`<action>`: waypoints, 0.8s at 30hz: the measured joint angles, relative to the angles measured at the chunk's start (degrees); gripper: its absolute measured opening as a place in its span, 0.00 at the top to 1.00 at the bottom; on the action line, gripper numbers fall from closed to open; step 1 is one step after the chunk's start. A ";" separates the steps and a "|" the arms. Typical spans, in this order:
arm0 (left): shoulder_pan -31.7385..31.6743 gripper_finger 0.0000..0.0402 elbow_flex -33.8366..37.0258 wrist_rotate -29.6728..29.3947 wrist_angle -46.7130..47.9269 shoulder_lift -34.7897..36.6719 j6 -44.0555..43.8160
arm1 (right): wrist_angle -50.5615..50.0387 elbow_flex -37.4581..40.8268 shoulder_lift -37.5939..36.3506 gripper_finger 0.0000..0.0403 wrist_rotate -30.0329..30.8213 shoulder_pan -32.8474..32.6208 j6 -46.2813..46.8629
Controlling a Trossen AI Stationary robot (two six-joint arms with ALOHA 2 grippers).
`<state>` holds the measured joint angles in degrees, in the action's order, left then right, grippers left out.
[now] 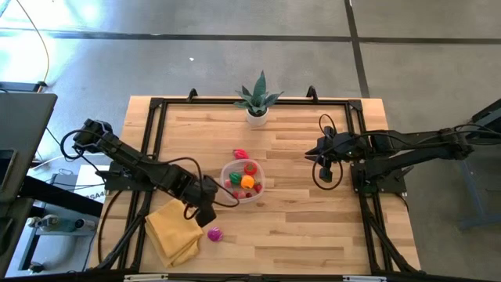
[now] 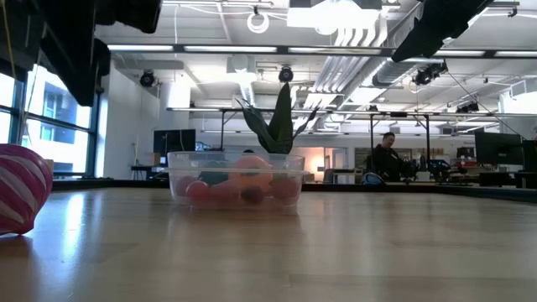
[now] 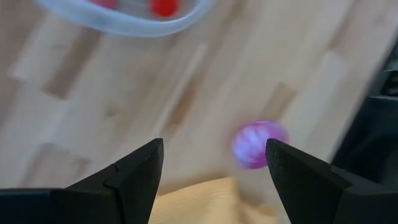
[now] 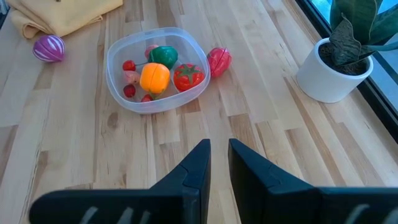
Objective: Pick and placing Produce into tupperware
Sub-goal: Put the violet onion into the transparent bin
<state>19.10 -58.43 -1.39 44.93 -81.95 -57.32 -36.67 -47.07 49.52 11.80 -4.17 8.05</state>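
Note:
The tupperware (image 1: 243, 180) (image 4: 157, 68), a clear round container, stands mid-table holding several produce pieces: orange, red, green and small red ones. A red piece (image 4: 218, 60) (image 1: 239, 154) lies on the table against the container's far side. A magenta striped piece (image 3: 258, 144) (image 1: 214, 234) (image 2: 21, 197) lies on the wood beside the folded yellow cloth (image 1: 174, 229). My left gripper (image 3: 214, 165) (image 1: 207, 218) hovers open above this magenta piece, clear of it. My right gripper (image 4: 219, 155) (image 1: 313, 155) waits shut over the table's right part, with nothing between its fingers.
A spiky green plant in a white pot (image 1: 258, 106) (image 4: 339, 59) stands at the far edge, behind the container. A black frame (image 1: 156, 141) runs around the wooden tabletop. Bare wood lies between the container and the near edge.

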 joint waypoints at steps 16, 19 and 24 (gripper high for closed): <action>8.11 0.33 -1.89 2.75 -11.07 -5.80 -19.64 | -0.03 0.00 0.00 0.88 0.02 -0.02 0.00; 8.97 0.33 -4.96 2.86 -9.75 -8.39 -21.59 | 0.02 0.00 -0.02 0.88 0.02 -0.02 0.00; 9.15 0.33 -13.70 1.20 -0.39 -13.67 -21.85 | -0.14 0.00 -0.02 0.88 0.01 -0.01 0.01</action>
<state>28.25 -72.14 -0.19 44.53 -95.62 -79.17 -36.81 -47.07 49.50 11.81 -4.18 8.06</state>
